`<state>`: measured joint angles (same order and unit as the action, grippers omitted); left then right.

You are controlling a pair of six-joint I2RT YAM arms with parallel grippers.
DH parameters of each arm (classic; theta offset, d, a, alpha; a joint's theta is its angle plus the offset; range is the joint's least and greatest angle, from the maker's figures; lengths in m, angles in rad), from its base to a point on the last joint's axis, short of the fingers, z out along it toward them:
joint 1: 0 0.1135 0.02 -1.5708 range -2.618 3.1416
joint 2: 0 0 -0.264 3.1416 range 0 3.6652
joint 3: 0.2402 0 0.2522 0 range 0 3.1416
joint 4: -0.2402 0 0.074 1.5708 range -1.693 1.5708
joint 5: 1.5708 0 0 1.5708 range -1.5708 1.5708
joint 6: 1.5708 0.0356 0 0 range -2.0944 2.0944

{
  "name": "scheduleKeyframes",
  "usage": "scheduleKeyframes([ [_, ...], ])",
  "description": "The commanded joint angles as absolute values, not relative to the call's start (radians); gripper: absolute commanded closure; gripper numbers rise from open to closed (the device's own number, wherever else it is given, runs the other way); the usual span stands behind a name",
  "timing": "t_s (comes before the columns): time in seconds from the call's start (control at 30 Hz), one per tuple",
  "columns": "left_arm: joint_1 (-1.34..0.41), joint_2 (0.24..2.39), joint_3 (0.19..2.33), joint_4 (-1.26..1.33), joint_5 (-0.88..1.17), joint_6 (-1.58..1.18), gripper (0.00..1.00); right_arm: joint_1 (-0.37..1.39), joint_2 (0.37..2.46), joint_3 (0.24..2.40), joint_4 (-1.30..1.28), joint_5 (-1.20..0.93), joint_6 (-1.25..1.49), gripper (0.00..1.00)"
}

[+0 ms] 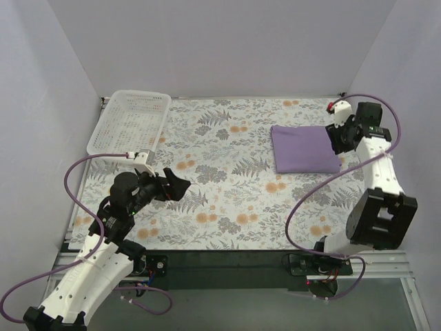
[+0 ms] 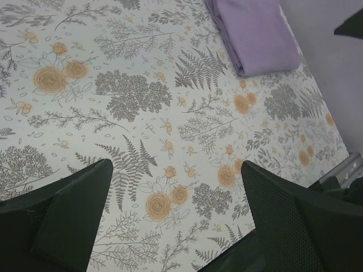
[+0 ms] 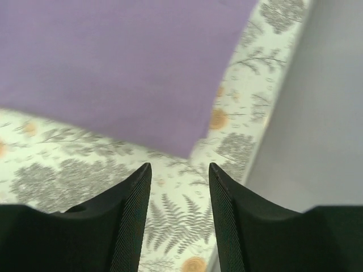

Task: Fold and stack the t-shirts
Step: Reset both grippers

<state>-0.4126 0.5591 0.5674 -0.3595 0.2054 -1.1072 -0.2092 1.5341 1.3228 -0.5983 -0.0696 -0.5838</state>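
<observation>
The lavender t-shirt (image 1: 303, 148) lies folded into a flat rectangle at the right of the flowered table. In the right wrist view the t-shirt (image 3: 113, 68) fills the upper left. My right gripper (image 3: 180, 165) hangs just off one of its corners, jaws open, with only tablecloth between them. From above, the right gripper (image 1: 335, 141) sits at the shirt's right edge. My left gripper (image 1: 180, 187) hovers over the left middle of the table, far from the shirt. The left gripper (image 2: 176, 164) stands wide open and empty, and the t-shirt (image 2: 255, 34) shows at the top of its view.
A white mesh basket (image 1: 131, 121) stands at the back left corner. Pale walls close in the table on three sides; the right wall (image 3: 317, 113) is close beside the right gripper. Purple cables (image 1: 313, 193) loop over the table's near right.
</observation>
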Motion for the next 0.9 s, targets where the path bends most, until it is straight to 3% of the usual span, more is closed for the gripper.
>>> scheduleKeyframes([
  [0.0, -0.411, 0.561, 0.581, -0.406, 0.094, -1.154, 0.02, -0.207, 1.347, 1.151, -0.663, -0.340, -0.635, 0.48],
  [0.1, -0.410, 0.580, 0.592, -0.413, 0.060, -1.158, 0.02, -0.212, 1.148, 1.048, -0.602, -0.377, -0.592, 0.42],
  [0.2, -0.405, 0.629, 0.604, -0.400, -0.017, -1.146, 0.02, -0.221, 0.959, 0.934, -0.494, -0.325, -0.476, 0.17],
  [0.23, -0.402, 0.665, 0.615, -0.393, -0.043, -1.140, 0.02, -0.222, 0.919, 0.911, -0.467, -0.271, -0.400, 0.02],
  [0.37, -0.400, 0.742, 0.632, -0.379, -0.139, -1.080, 0.02, -0.226, 0.787, 0.824, -0.371, -0.201, -0.235, 0.02],
  [0.5, -0.400, 0.701, 0.615, -0.364, -0.120, -1.057, 0.02, -0.230, 0.793, 0.775, -0.311, -0.070, -0.043, 0.02],
  [0.87, -0.402, 0.670, 0.600, -0.359, -0.100, -1.049, 0.02, -0.230, 0.874, 0.742, -0.264, 0.120, 0.035, 0.02],
])
